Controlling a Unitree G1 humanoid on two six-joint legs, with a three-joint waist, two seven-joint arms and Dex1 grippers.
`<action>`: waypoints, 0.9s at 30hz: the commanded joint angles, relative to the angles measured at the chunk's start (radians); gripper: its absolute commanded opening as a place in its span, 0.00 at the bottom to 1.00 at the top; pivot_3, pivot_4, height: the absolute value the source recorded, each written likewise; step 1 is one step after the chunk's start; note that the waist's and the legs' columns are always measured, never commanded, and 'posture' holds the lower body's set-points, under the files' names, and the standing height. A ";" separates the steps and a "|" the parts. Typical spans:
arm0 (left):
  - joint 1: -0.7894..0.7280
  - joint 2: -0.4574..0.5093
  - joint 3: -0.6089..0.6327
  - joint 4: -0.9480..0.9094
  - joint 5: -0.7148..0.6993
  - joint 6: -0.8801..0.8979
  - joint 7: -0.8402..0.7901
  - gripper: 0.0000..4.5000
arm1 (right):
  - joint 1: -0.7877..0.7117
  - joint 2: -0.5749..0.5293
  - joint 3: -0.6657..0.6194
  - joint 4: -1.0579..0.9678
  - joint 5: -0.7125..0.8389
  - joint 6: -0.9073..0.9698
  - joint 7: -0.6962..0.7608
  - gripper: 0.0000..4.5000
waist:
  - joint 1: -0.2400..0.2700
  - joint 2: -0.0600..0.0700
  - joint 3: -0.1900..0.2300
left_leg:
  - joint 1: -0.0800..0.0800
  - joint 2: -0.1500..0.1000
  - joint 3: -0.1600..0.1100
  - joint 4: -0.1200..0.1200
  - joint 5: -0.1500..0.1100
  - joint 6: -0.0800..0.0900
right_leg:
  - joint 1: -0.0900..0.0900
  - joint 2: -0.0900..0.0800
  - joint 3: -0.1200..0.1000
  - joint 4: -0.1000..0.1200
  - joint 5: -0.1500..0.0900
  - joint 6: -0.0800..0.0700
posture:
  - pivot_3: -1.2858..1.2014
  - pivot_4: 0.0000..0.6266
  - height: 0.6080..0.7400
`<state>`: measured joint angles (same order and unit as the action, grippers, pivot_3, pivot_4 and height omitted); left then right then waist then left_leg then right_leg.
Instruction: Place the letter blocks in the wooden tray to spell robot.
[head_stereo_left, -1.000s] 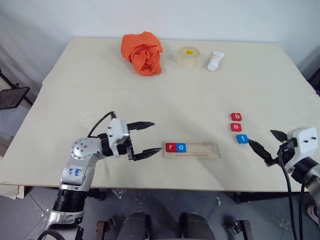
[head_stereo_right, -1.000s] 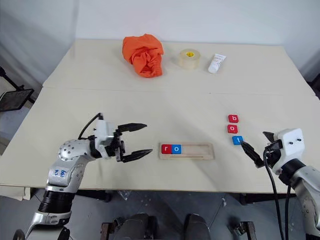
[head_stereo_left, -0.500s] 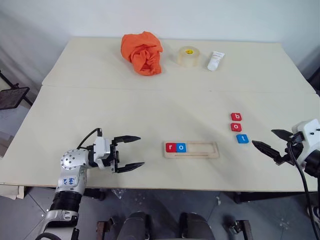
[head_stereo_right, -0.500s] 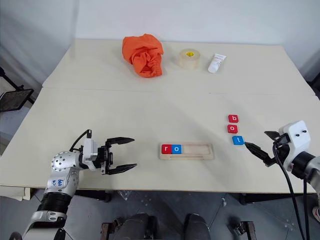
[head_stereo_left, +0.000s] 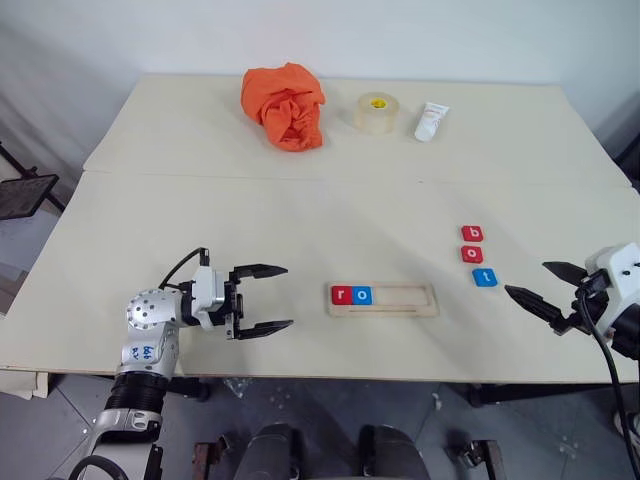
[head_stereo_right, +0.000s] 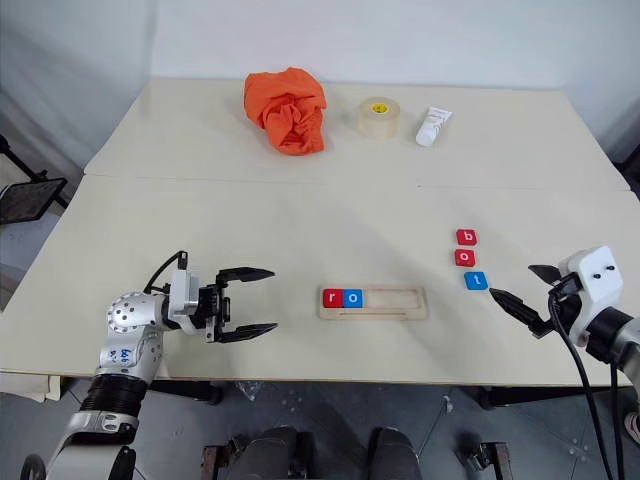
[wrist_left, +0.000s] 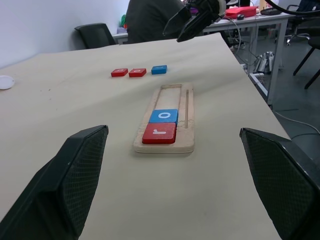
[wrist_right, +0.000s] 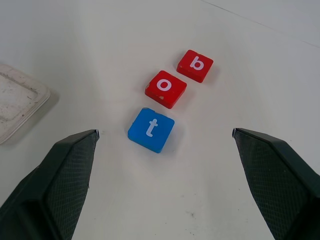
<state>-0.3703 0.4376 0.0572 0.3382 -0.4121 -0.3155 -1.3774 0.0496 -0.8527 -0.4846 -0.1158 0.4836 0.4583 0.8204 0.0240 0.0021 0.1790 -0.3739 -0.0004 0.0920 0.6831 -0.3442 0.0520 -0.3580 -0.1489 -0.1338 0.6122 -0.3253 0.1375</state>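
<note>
Pale wooden tray (head_stereo_left: 384, 299) lies flat near the table's front edge, long side running left to right, shallow recess plus a thin groove along one long side. Two blocks sit in its left end, touching: red r block (head_stereo_left: 341, 294) at the very end, blue o block (head_stereo_left: 362, 295) just beside it; rest of the recess bare. Three more blocks lie flat on the table off to the tray's right, well apart from it, in a short, slightly slanted line: red b block (head_stereo_left: 472, 233) farthest back, red o block (head_stereo_left: 472, 254) in the middle, blue t block (head_stereo_left: 485, 277) nearest the front edge, small gaps between them. All letters white, lowercase, facing up.
</note>
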 joint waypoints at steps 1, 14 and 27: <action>-0.007 0.002 -0.005 -0.016 -0.016 0.005 -0.001 1.00 | -0.017 -0.011 -0.041 -0.012 0.001 -0.013 -0.012 1.00 | 0.000 0.000 0.000 | 0.000 0.000 0.000 0.000 0.000 0.000 | 0.000 0.000 0.000 0.000 0.000 0.000 | 0.52 0.24 1.00; 0.006 0.010 -0.007 -0.053 -0.029 0.025 -0.002 1.00 | -0.528 -0.016 0.245 0.263 -0.065 0.295 -0.114 1.00 | -0.022 0.000 0.000 | 0.000 0.001 0.000 0.000 0.000 0.000 | -0.001 0.000 0.000 0.000 0.000 0.000 | 0.52 0.24 1.00; 0.088 0.007 -0.016 -0.166 -0.035 0.049 0.062 1.00 | -0.865 0.168 0.375 0.791 -0.252 0.106 -0.220 1.00 | -0.032 0.001 0.000 | -0.003 0.000 -0.001 -0.001 0.000 0.000 | -0.003 0.000 -0.002 0.002 0.000 0.000 | 0.52 0.24 1.00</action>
<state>-0.2931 0.4418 0.0351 0.2218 -0.4273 -0.2681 -1.3294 -0.7876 -0.6861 -0.1096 0.6520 0.2503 0.6021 0.6157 -0.0076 0.0029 0.1794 -0.3766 -0.0003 0.0909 0.6825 -0.3446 0.0523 -0.3612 -0.1492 -0.1354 0.6141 -0.3252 0.1376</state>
